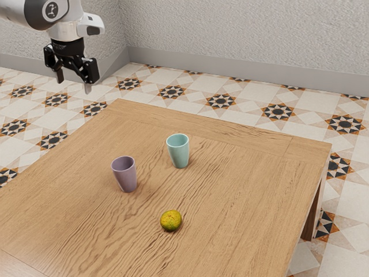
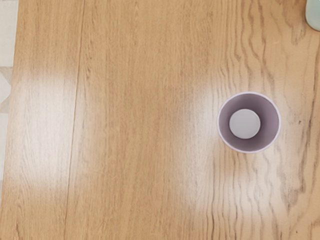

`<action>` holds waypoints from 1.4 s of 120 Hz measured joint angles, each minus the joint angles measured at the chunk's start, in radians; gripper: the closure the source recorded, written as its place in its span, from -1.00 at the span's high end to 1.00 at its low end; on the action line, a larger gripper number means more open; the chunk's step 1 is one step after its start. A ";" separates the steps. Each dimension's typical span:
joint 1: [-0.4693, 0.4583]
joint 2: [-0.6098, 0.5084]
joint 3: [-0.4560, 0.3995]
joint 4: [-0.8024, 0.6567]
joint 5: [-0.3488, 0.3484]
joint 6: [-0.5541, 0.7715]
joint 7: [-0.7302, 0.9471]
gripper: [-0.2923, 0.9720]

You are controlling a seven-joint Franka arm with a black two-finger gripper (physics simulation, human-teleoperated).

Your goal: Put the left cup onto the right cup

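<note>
Closest to the lens, a yellow-green fruit rests on the table. At its 10 o'clock stands the purple cup, upright, mouth open, tapering to a narrow base. The green cup stands apart at the purple one's 2 o'clock. High over the table's far corner, the gripper hangs empty, fingers spread. A pinch on the tapered wall may slip, and an off-centre descent could tip the cup.

The lilac cup, teal cup and yellow-green fruit contrast with the tan wood-grained table and star-patterned floor.
</note>
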 joint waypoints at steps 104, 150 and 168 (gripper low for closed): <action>0.086 0.176 -0.002 -0.252 -0.099 0.225 -0.026 0.54; 0.086 0.270 -0.002 -0.299 -0.122 0.408 -0.032 0.54; 0.083 0.292 -0.005 -0.300 -0.132 0.460 -0.034 0.54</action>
